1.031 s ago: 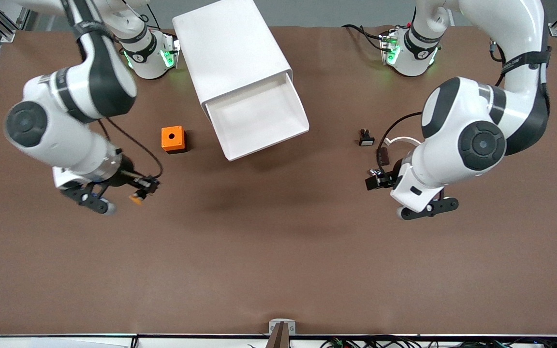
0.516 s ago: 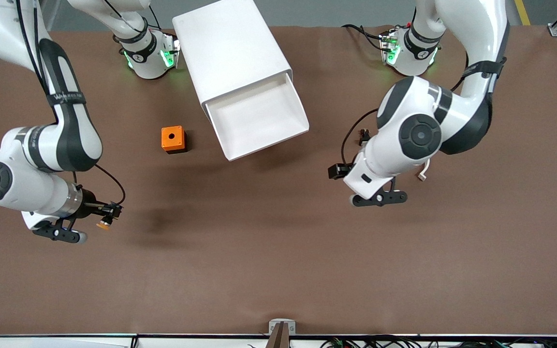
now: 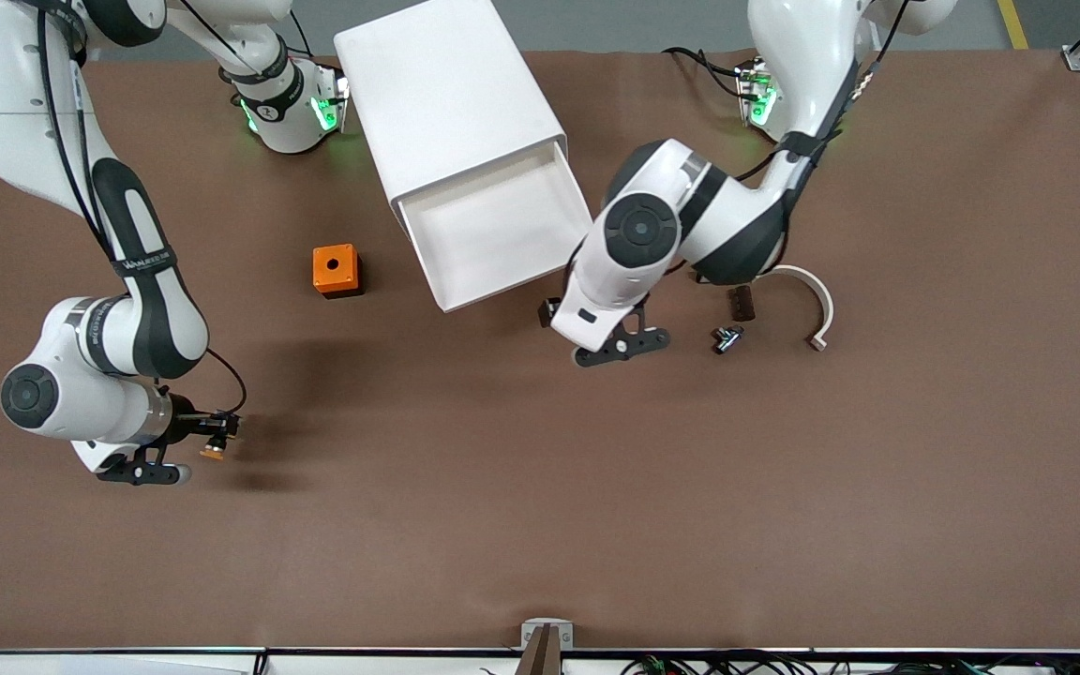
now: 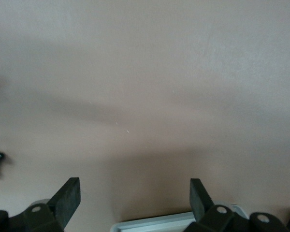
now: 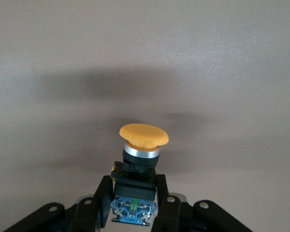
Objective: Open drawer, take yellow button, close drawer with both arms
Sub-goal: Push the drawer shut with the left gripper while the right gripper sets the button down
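Observation:
The top drawer [image 3: 502,225] stands pulled out of the white cabinet [image 3: 446,84], and its tray looks empty. My right gripper [image 3: 218,437] is shut on the button [image 3: 213,451] and holds it low over the bare table, well away from the cabinet toward the right arm's end. In the right wrist view the orange cap [image 5: 143,135] sticks out past the fingers [image 5: 100,193], which clamp the black-and-blue body. My left gripper [image 3: 549,311] is open and empty, over the table beside the drawer's front corner. The drawer's rim [image 4: 159,223] shows between its fingers [image 4: 67,195].
An orange cube box [image 3: 335,270] with a round hole sits on the table toward the right arm's end from the drawer. Small dark parts [image 3: 740,302] [image 3: 726,337] and a curved white piece [image 3: 817,300] lie toward the left arm's end.
The right arm has carried the button toward the front camera and the table's end. The left arm has swung from its end of the table to the drawer's front corner.

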Controlling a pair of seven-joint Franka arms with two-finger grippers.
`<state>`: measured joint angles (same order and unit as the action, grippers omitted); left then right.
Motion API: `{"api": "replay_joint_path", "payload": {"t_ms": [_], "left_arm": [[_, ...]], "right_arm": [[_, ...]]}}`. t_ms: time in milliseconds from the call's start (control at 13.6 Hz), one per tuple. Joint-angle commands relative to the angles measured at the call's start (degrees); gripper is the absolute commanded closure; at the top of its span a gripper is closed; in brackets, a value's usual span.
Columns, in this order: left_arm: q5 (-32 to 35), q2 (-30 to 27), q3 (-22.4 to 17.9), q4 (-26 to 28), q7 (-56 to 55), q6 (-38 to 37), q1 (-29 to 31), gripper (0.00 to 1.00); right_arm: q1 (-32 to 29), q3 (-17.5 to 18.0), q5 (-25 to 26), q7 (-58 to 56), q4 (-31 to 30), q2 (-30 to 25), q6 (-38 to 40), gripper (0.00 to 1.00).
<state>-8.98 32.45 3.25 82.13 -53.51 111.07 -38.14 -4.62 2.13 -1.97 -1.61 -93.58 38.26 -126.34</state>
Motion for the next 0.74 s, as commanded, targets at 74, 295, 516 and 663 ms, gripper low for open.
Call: {"api": "replay_joint_path", "payload": {"t_ms": [74, 295, 516, 663], "left_arm": [[0.1, 0.5, 0.2, -0.1, -7.9, 0.0, -3.9, 0.01], [0.1, 0.0, 0.6, -0.1, -10.3, -3.9, -6.9, 0.01], [0.1, 0.1, 1.0, -0.1, -12.4, -7.3, -10.5, 0.01], [0.1, 0.2, 1.0, -0.1, -14.2, -8.5, -12.6, 0.01]], "right_arm": [[-1.9, 1.1, 1.0, -2.6, 3.8, 3.8, 0.1, 0.98], [-1.8, 1.2, 0.9, -2.3, 3.9, 4.6, -0.8, 0.85], [-1.8, 1.2, 0.8, -2.0, 4.5, 4.8, -0.7, 0.52], [-1.8, 1.2, 0.7, -2.2, 5.2, 4.5, -0.7, 0.26]]}}
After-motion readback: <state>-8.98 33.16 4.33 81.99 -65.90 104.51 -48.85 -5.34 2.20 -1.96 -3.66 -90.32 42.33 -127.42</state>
